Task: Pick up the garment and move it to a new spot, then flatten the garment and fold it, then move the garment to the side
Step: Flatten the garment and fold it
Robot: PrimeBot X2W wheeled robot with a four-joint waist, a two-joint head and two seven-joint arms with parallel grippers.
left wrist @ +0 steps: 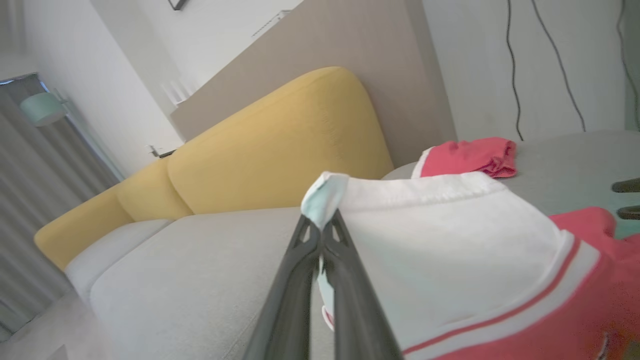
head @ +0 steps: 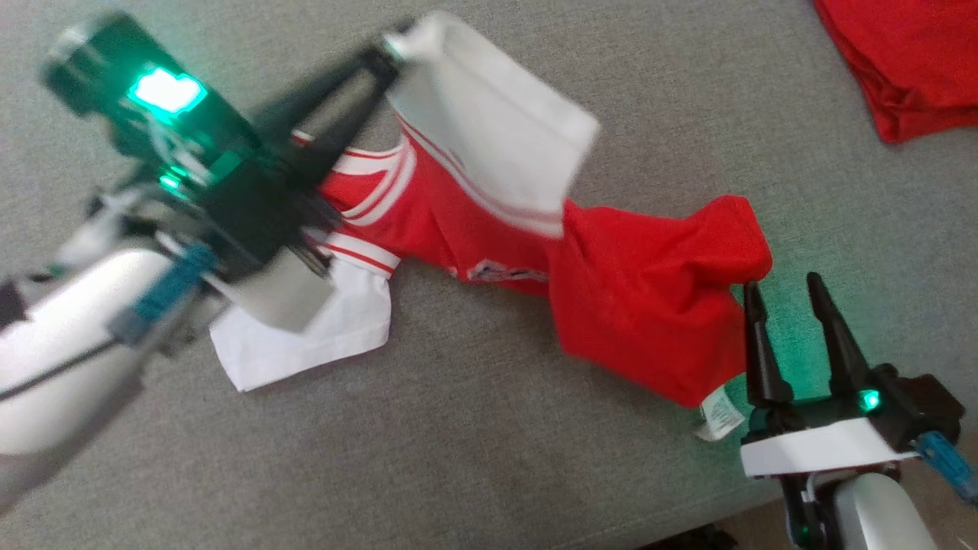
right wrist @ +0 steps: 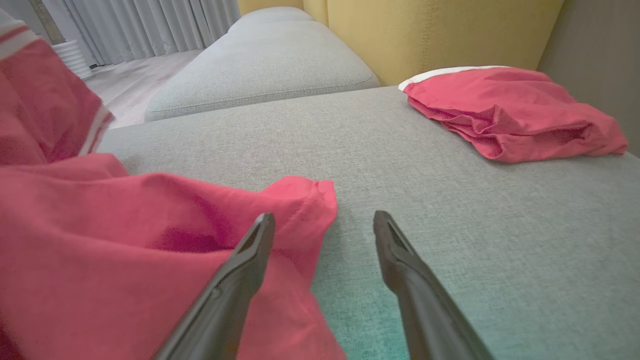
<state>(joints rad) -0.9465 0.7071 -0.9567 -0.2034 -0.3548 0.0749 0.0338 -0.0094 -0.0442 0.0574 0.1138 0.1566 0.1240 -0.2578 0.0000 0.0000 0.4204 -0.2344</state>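
Note:
The garment (head: pixel 611 283) is a red shirt with white sleeves and white stripes, crumpled across the grey sofa seat (head: pixel 474 451). My left gripper (head: pixel 388 52) is shut on the edge of one white sleeve (left wrist: pixel 440 245) and holds it lifted off the seat. In the left wrist view the two fingers (left wrist: pixel 345 280) pinch the sleeve's corner (left wrist: pixel 325 197). My right gripper (head: pixel 787 294) stands open at the garment's red lower end (right wrist: pixel 150 235); its left finger (right wrist: pixel 240 275) lies over the red cloth and nothing is between the fingers.
A second red garment (head: pixel 909 61) lies folded at the far right of the seat, also seen in the right wrist view (right wrist: pixel 505 110). A yellow backrest (left wrist: pixel 270 150) rises behind. The seat's front edge (head: pixel 718 516) runs near my right gripper.

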